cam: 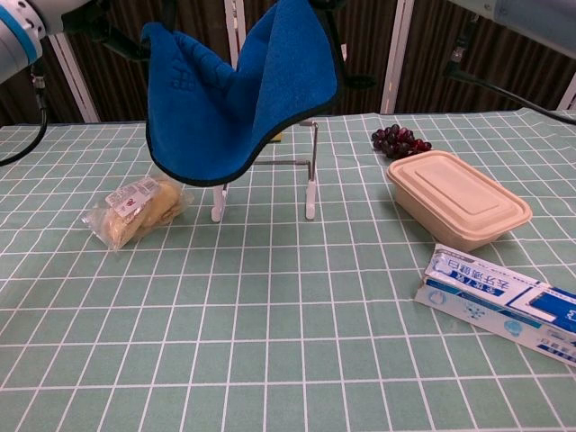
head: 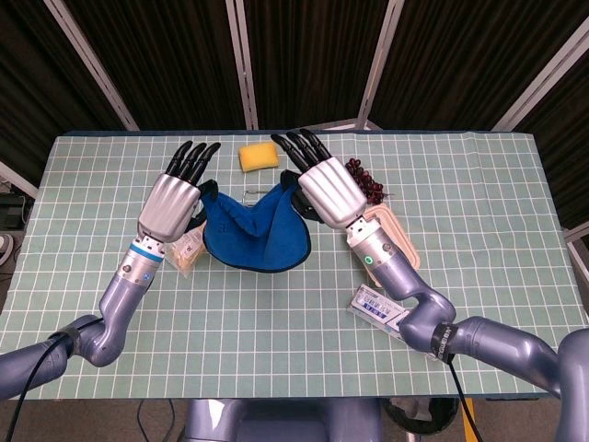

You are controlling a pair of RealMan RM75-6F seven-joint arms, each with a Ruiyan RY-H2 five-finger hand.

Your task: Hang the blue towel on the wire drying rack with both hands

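Note:
The blue towel [head: 256, 232] hangs in the air, sagging between my two hands. My left hand [head: 175, 198] holds its left top corner and my right hand [head: 327, 187] holds its right top corner. In the chest view the towel [cam: 238, 90] droops just above and in front of the wire drying rack [cam: 310, 184], whose legs stand on the table behind the towel's lower edge. Both hands are cut off at the top of the chest view. From the head view the towel covers nearly all of the rack.
A yellow sponge [head: 259, 155] lies behind the rack and dark grapes [cam: 399, 141] lie to its right. A beige lidded box [cam: 457, 210] and a flat blue-white carton [cam: 499, 301] lie on the right. A wrapped snack bag [cam: 137, 209] lies left of the rack.

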